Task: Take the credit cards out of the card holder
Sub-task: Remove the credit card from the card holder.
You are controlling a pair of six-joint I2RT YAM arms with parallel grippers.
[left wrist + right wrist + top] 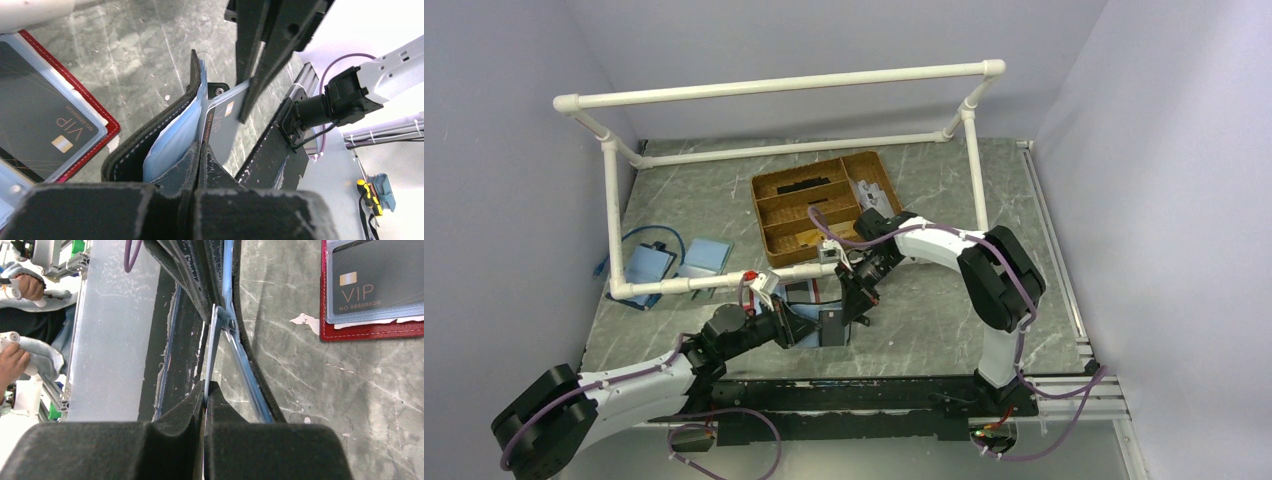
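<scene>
1. While the left end effector (199, 152) pinches the card holder (140, 137) upright at lower centre of its view,
2. the right end effector (206, 389) is clamped on a pale card (222, 127) jutting toward upper right.
3. Pulling along that line, away from the left, looks right.

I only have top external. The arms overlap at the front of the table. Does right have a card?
Observer: Yes. The right wrist view shows the right gripper shut on the edge of a thin grey card.
Operator: Is it out of the holder?
Observer: Part way. The left wrist view shows its chip and print clear of the card holder, with the lower end inside the pocket.
Operator: What is left doing?
Observer: The left gripper is shut on the holder's near edge, and the holder stands upright.
</scene>
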